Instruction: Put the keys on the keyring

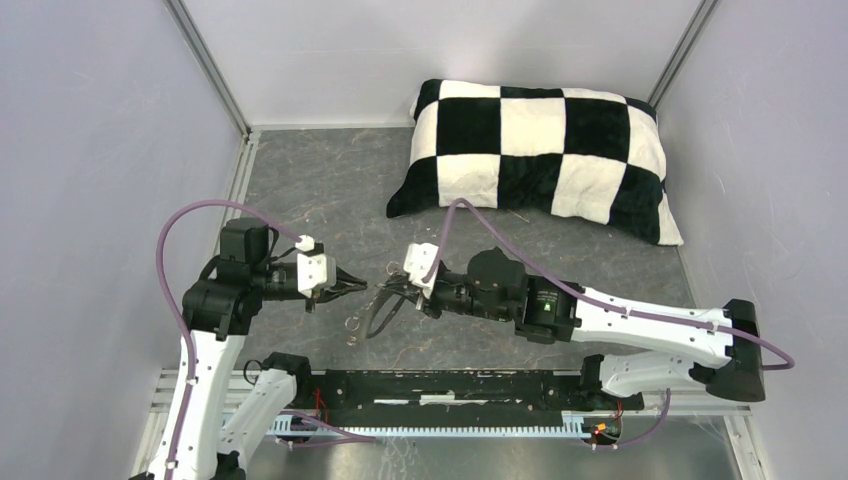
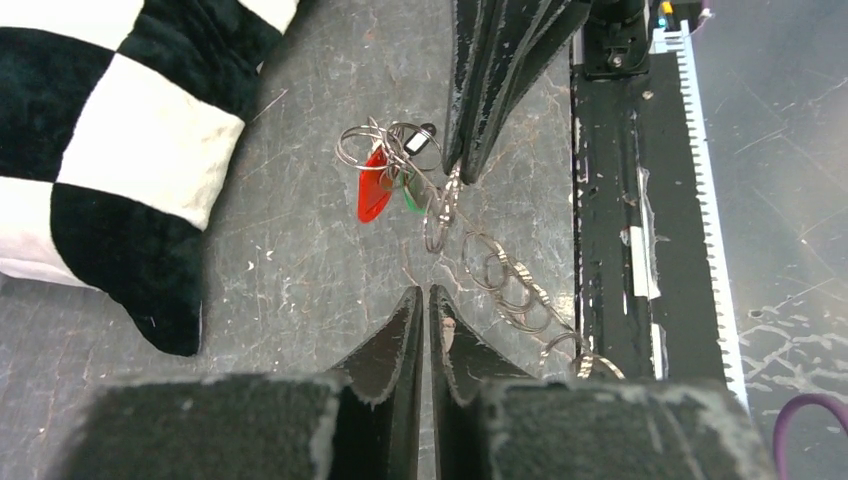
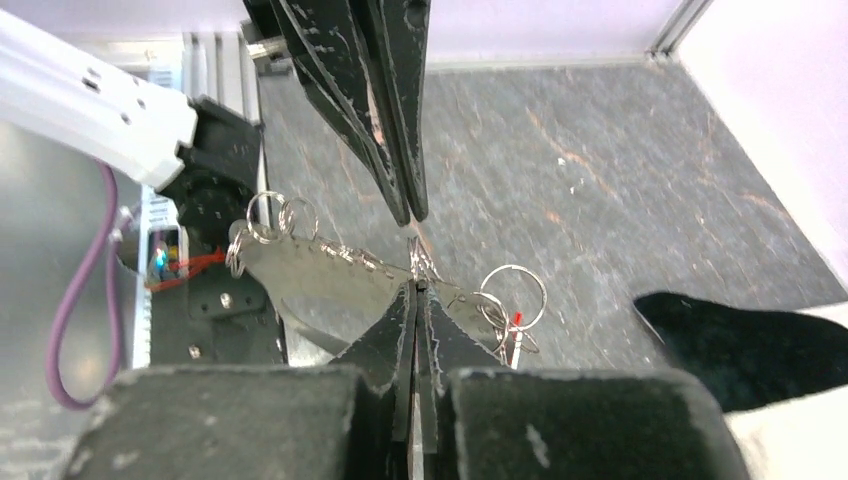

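A: What could go wrong from where we stand?

B: Our right pincer point(image 3: 415, 290) is pinched tight on the keyring point(image 3: 310, 275), but only by a thin wire of its chain of rings point(image 2: 500, 280). We judge that hold to be slight. A tug or a twist could let the wire slide out and the whole thing would drop to the desk point(image 1: 330, 190).

A: And our left pincer point(image 2: 422, 300)?

B: It is drawn almost together, with only a slit between the jaws, and we see nothing in that slit. The two pincers stand nearly tip to tip. If we push forward we may knock the right fingers or swing the chain. With jaws this narrow we could also nudge the keys point(image 2: 385, 180) aside instead of taking one.

A: Where are the keys?

B: They are bunched just beside the right pincer's tips, on the side towards the pillow point(image 1: 530, 150). We cannot tell whether they hang from the chain or lie on the desk.

A: Which view tells us most?

B: The left wrist view alone shows the red tag point(image 2: 372, 195), the green one and the black one apart. The right wrist view best shows the flat grey body of the keyring with rings along its edge, and of the keys it shows only a red speck. The top view shows both arms meeting in front of the pillow, but there the keys are too small to read.
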`<act>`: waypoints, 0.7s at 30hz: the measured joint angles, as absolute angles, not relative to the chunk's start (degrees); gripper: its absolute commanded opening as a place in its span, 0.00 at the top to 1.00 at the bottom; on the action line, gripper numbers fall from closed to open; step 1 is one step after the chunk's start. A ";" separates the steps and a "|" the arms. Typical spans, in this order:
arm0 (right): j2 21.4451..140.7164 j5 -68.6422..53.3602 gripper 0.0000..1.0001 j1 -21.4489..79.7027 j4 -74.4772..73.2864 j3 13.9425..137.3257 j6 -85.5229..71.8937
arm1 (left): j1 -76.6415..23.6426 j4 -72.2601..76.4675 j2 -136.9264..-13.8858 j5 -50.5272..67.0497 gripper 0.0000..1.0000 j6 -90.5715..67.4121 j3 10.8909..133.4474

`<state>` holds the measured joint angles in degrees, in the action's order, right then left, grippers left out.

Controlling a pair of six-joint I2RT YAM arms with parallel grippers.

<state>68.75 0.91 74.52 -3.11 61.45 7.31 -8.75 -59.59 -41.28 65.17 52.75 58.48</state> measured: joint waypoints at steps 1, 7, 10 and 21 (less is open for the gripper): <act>67.77 0.84 1.00 74.52 0.03 59.48 6.39 | -8.75 -59.86 -41.82 65.60 0.90 52.58 58.98; 65.32 -1.43 0.99 74.52 15.90 51.03 0.99 | -8.75 -61.63 -43.86 69.76 0.90 51.07 61.87; 65.41 -2.11 0.99 74.52 20.88 49.19 -1.30 | -8.75 -61.89 -43.81 71.70 0.90 49.25 63.09; 66.50 -3.09 0.99 74.52 32.18 48.47 -4.97 | -9.74 -62.54 -41.89 73.67 0.90 46.50 63.75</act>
